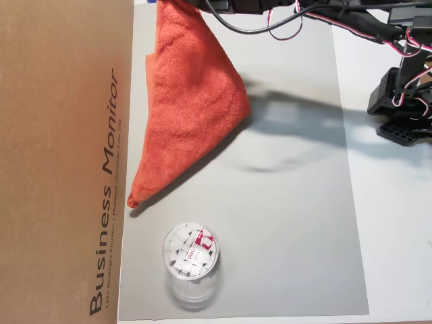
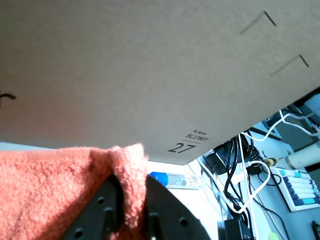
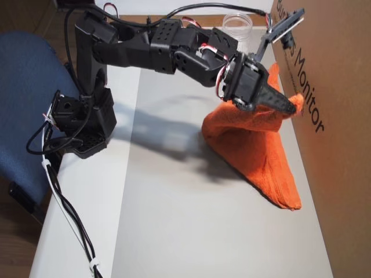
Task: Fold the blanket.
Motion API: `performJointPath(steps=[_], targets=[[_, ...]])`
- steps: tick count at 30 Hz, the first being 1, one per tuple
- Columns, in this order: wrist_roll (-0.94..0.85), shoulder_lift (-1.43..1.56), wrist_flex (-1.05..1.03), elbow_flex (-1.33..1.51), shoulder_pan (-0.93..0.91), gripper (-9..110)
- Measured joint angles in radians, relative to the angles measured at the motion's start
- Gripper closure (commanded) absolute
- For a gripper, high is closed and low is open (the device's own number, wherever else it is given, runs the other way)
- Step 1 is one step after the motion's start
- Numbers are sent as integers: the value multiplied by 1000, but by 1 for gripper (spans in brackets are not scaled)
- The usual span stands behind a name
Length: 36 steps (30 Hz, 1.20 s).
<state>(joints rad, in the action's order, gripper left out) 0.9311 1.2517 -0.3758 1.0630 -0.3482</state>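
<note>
1. Because the hand (image 3: pixel 290 108) is clamped on one raised edge of the orange-red terry blanket (image 3: pixel 255 150), with the cloth pinched between its two black fingers (image 2: pixel 107 210), the rest hangs in a tilted sheet down to the grey mat (image 1: pixel 290 202), where its far corner rests.
2. The pinch looks thin in the wrist view: only a small bunch of pile sits between the fingers. A quick pull could let it slip out, and the blanket would drop in a heap rather than a fold.
3. The hand is just beside the brown monitor box (image 3: pixel 342 87). I judge that a wide swing could knock the box or drag the cloth against it.
4. The clear plastic jar of white pieces (image 1: pixel 191 260) stands on the mat near the blanket's low corner. A trailing corner could catch it and tip it.
5. If the lifted edge is carried too far or not far enough, the edges would land mismatched.
6. One overhead view shows the whole black arm (image 3: pixel 156 49) and how high the cloth is lifted. The other hides the hand at its top edge, but shows the blanket's triangular outline and the jar's contents.
7. Only the wrist view shows the grip itself, plus cables (image 2: pixel 240 165) beyond the table.
</note>
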Motion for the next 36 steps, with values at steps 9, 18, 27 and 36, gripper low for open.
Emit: performJointPath(steps=[9, 18, 27, 36], targets=[[100, -153, 66, -129, -25, 102], [201, -302, 187, -184, -51, 102], [212, -425, 353, -184, -81, 102], [212, -525, 476, -184, -92, 102]])
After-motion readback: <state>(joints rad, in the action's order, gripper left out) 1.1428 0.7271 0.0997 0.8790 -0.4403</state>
